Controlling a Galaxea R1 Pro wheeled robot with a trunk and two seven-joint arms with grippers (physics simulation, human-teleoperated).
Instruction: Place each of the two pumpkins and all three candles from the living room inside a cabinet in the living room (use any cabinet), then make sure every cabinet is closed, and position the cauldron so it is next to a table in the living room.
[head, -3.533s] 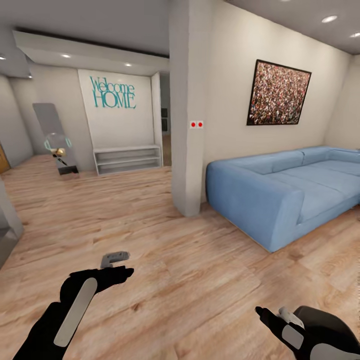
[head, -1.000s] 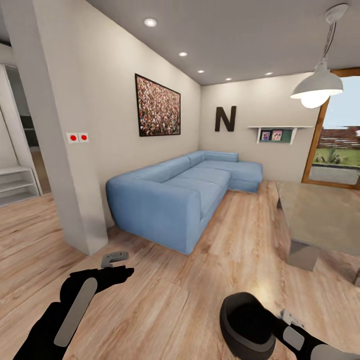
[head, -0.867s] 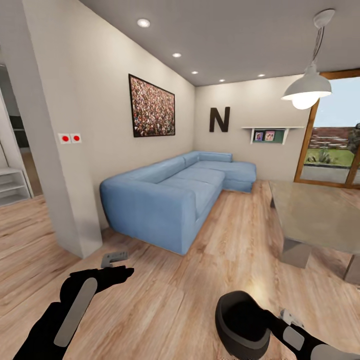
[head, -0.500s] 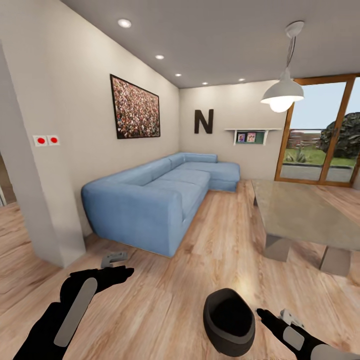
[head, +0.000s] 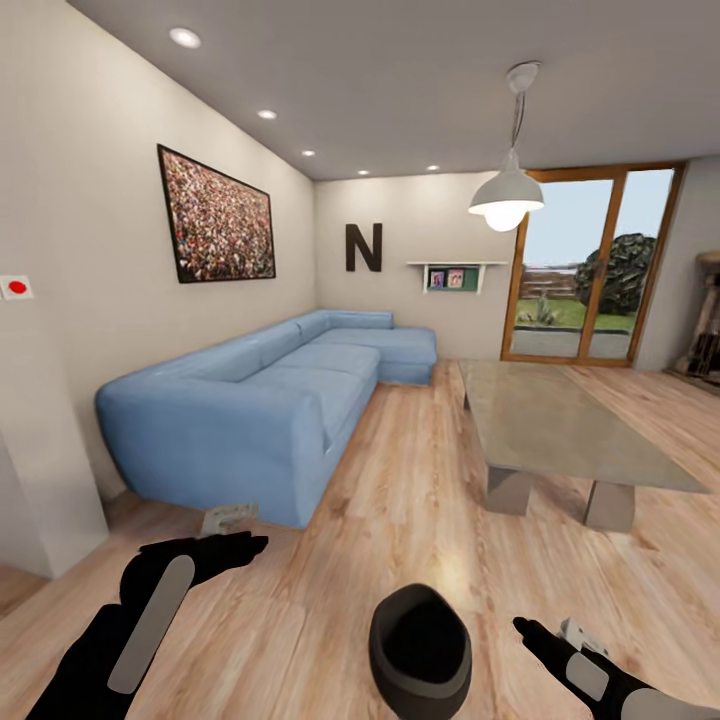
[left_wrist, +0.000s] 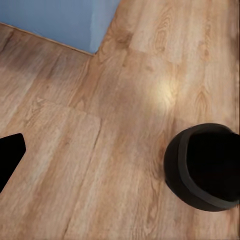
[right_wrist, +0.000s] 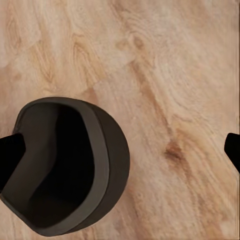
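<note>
Beside right jaws, cauldron (head: 420, 650) free.

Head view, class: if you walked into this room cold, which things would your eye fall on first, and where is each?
The long blue sofa along the left wall dominates, with a speckled framed picture hung above it. To its right stands a low grey table under a white pendant lamp. Nearest the camera, a dark cauldron sits on the wooden floor between the left gripper and right gripper.
</note>
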